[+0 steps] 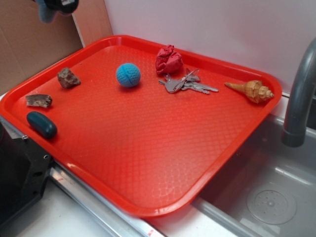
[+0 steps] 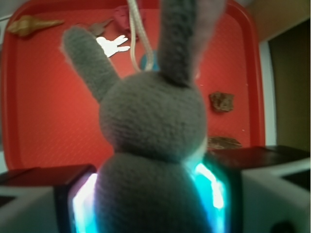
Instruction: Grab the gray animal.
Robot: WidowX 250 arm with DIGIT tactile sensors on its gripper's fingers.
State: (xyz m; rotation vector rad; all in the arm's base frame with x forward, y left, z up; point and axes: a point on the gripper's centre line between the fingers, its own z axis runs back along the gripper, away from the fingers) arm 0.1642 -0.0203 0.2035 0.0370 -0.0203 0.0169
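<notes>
Above a red plastic tray (image 2: 43, 121), the pincer (image 2: 150, 199) grips a soft gray plush bunny (image 2: 153, 126), ears upright, white string loop (image 2: 138, 36) trailing.

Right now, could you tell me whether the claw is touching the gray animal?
Touching. The wrist view shows the gray animal wedged between the two fingers of the claw, its body pressed against both lit pads, above the red tray.

One red tray (image 1: 237, 143) holds two rocks (image 1: 68, 77) (image 1: 39, 100), one blue ball (image 1: 128, 75), one red cloth lump (image 1: 169, 60), one bunch of keys (image 1: 185, 84), one seashell (image 1: 252, 90), one dark oval (image 1: 41, 124). One gray bunny (image 2: 153, 145).
</notes>
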